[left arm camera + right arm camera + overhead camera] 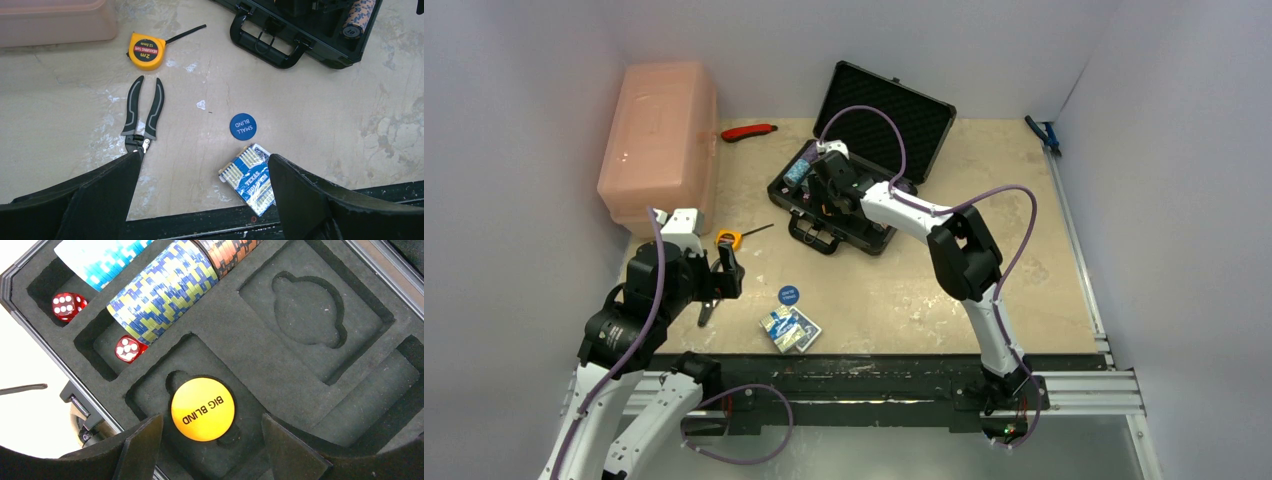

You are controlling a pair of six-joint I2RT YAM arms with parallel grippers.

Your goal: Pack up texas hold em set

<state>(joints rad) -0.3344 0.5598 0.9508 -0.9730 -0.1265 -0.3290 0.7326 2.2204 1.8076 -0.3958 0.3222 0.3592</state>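
Note:
The black case (pixel 796 196) lies open mid-table with its lid (pixel 889 105) up. My right gripper (pixel 824 180) hangs over its foam tray. In the right wrist view that gripper (pixel 211 419) is open, and a yellow "BIG BLIND" disc (pixel 202 409) rests in a round recess between the fingers, untouched. Chip stacks (pixel 162 290) and two red dice (pixel 130 347) fill the slots beside it. My left gripper (pixel 204 157) is open above the table's near edge. The blue-white card deck (pixel 250 180) lies by its right finger, and the blue "SMALL BLIND" disc (pixel 243 126) lies beyond.
A pink plastic box (pixel 659 145) stands at the back left. A yellow tape measure (pixel 147 50) and grey-handled pliers (pixel 142 110) lie left of the blue disc. A red-handled tool (pixel 749 131) lies left of the case. A second round foam recess (pixel 307 310) is empty.

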